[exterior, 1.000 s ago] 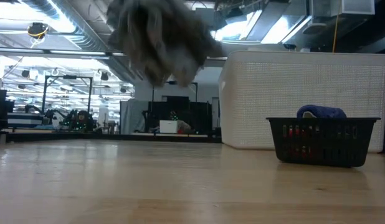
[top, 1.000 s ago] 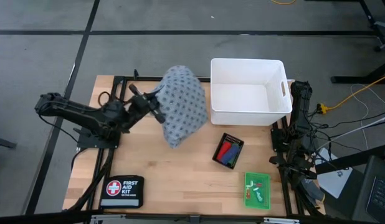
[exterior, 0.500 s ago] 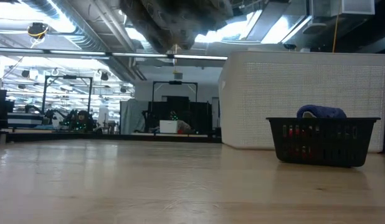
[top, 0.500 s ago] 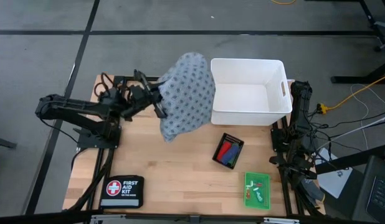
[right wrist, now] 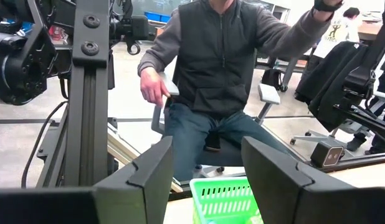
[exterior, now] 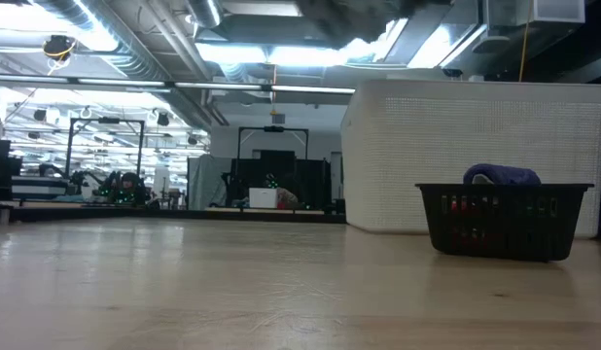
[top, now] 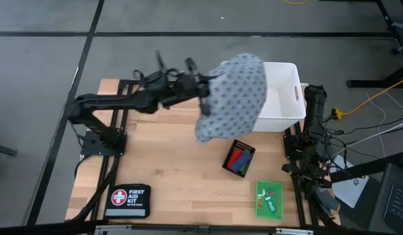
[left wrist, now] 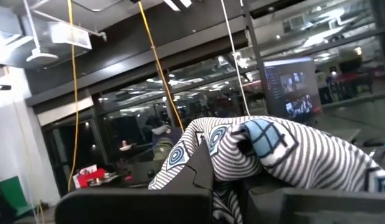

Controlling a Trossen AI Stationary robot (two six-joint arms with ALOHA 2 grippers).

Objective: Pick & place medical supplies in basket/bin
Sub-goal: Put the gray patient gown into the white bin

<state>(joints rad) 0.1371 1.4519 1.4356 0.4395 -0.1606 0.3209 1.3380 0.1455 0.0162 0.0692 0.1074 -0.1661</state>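
Cloth [top: 231,94]: up in air, half over white tub [top: 283,98], not dropped in yet.
L hand [top: 203,98]: pinching cloth.
R hand [right wrist: 202,177]: part open, waiting at desk edge.
Rolls [top: 238,158]: in black tray [top: 248,149].

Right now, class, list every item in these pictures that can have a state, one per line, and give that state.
Dotted cloth: lifted, hanging over the tub's near-left edge.
Left gripper: shut on the cloth.
White tub: upright, visible part empty.
Black mesh tray: holds coloured rolls.
Green tray: holds pale packets.
First aid pouch: closed, flat.
Right gripper: open, parked.
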